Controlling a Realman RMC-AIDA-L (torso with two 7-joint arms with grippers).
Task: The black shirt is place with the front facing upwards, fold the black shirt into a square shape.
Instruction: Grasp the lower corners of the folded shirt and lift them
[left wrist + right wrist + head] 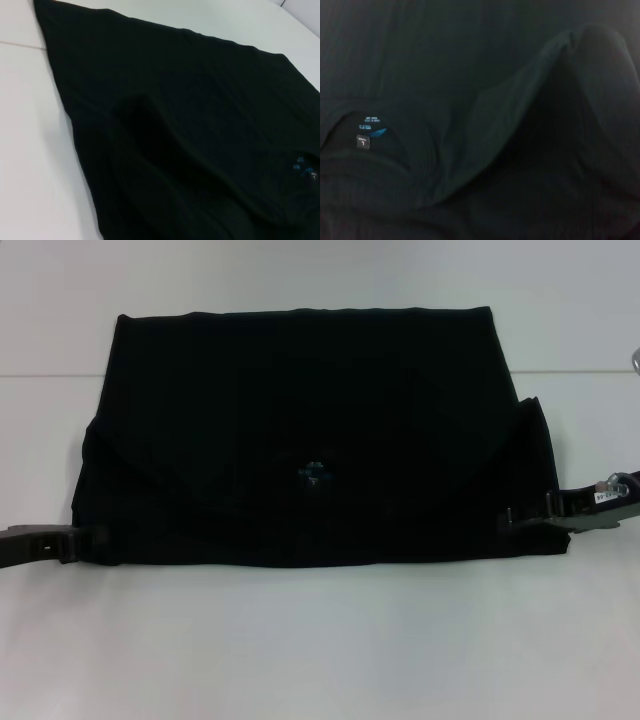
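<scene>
- Black shirt [300,430] spread on the white surface [320,640], folded into a wide block — blue neck label [313,472] near its middle.
- Left end effector [75,537] at the shirt's near left corner; finger state impossible to tell.
- Right end effector [525,518] at the near right corner — finger state likewise unclear.

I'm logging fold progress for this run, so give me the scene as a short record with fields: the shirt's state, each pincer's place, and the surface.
garment: black shirt, partly folded into a wide block, far part laid over near part
label: small blue neck label showing near the middle
lettering: small print and a size mark at the neck
left pincer: at the shirt's near left corner, touching the cloth edge
right pincer: at the shirt's near right corner, against the cloth
surface: white table
shape: wider than deep, not yet square
</scene>
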